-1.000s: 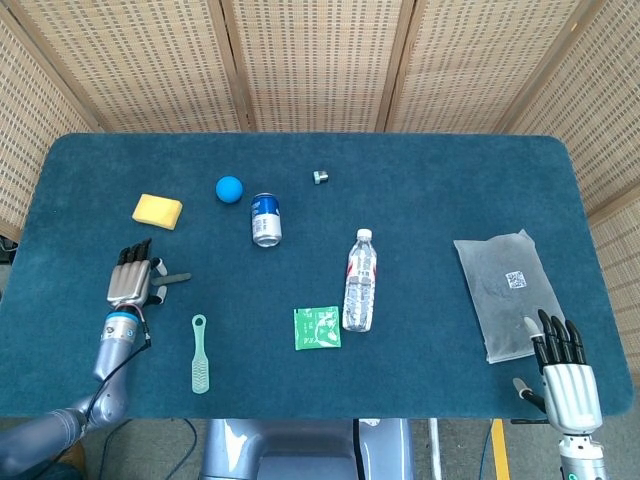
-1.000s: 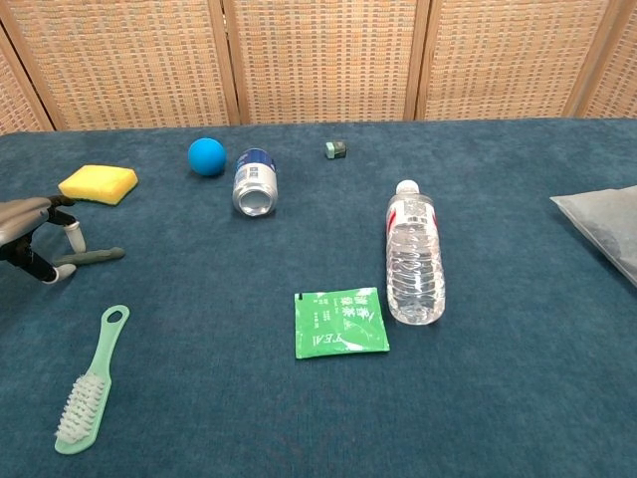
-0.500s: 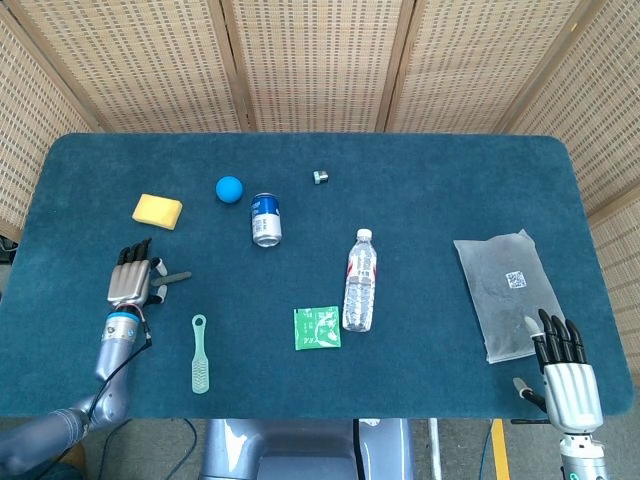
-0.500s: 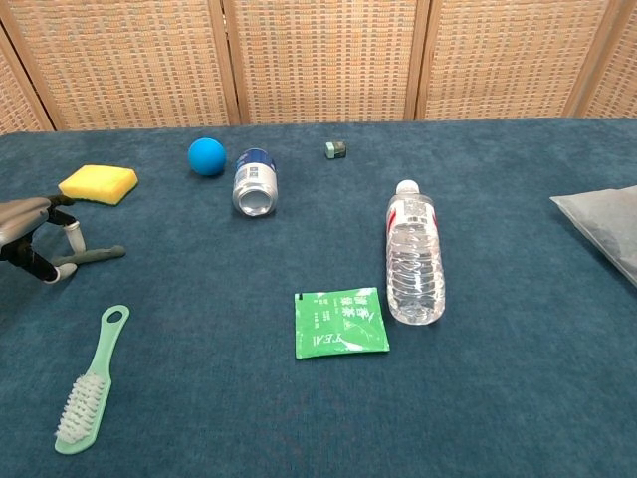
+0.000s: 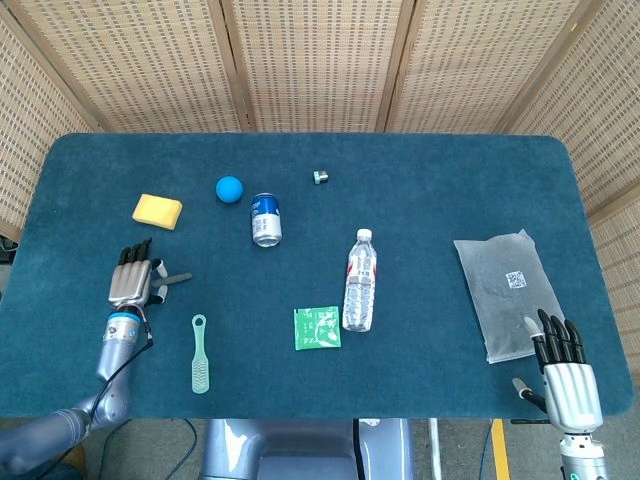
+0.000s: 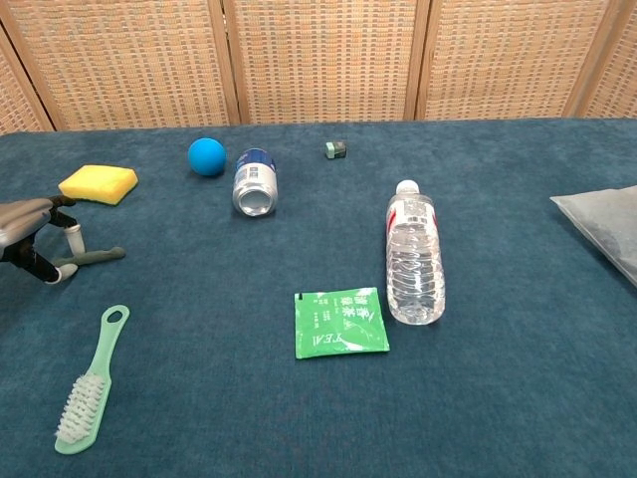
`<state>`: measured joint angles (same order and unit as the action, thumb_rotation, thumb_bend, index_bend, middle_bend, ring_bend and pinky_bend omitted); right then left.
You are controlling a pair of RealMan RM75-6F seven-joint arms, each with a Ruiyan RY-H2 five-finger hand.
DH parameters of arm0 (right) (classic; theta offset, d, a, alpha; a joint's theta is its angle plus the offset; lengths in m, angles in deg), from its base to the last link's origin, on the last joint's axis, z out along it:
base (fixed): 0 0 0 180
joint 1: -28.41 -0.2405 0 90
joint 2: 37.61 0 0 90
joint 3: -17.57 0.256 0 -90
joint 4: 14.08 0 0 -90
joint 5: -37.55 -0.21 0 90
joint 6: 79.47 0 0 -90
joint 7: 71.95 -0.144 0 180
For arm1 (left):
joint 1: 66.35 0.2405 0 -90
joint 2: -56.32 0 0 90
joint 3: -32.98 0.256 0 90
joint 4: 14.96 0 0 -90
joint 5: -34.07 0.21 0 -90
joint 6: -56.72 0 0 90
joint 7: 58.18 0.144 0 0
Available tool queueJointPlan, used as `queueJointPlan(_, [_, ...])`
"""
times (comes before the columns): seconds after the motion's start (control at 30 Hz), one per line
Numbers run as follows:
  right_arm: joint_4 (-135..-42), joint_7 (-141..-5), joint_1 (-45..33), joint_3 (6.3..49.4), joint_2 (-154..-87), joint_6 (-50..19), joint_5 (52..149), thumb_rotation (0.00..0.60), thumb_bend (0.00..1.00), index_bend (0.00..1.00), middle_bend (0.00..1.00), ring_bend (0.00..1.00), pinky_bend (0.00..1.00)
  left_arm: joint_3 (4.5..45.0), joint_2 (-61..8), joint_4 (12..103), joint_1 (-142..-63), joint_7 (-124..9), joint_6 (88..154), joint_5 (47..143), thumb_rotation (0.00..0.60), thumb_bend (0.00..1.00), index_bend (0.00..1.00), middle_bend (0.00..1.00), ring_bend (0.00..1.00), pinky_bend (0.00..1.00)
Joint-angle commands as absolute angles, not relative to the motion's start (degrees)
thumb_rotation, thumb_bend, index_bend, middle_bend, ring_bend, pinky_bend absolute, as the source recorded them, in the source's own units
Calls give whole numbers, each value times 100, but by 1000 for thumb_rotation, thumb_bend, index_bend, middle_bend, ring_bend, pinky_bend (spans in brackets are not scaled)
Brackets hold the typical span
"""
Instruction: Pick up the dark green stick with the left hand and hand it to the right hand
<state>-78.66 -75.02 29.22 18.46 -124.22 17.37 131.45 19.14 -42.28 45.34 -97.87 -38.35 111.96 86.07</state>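
Near table's left edge, left hand straddles dark green stick, fingers spread, nothing gripped yet. Close squarely before lifting. Right hand waits open, well apart.

The left hand arches over the dark green stick, fingertips down beside it on the desk.

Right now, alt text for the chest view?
At the left edge, the left hand reaches down over one end of the dark green stick lying on the blue table. Around it lie a yellow sponge, a mint brush, a tipped can, a green sachet and a water bottle.
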Motion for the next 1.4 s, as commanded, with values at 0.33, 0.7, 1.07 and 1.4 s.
queueJointPlan(0.33, [-7862, -7534, 2918, 1841, -12419, 1736, 13147, 600, 0, 0, 0, 0, 0, 1907, -4261, 4494, -9788, -3805, 11223, 8576, 600, 494, 637, 0, 0, 0])
queueJointPlan(0.7, [-7833, -7624, 2905, 1833, -12433, 1757, 13178, 600, 0, 0, 0, 0, 0, 1805, -3878, 5163, -9655, -4868, 11400, 9197, 600, 495, 744, 0, 0, 0])
queueJointPlan(1.07, [-8102, -7559, 2469, 1976, -12191, 1529, 13393, 600, 0, 0, 0, 0, 0, 1916, -3110, 6696, -9577, -7250, 11392, 10726, 600, 495, 763, 0, 0, 0])
queueJointPlan(1.4, [-9034, -7849, 1623, 2126, -11592, 786, 13687, 600, 0, 24, 0, 0, 0, 1795, -3409, 6728, -10252, -9029, 11024, 11530, 600, 489, 765, 0, 0, 0])
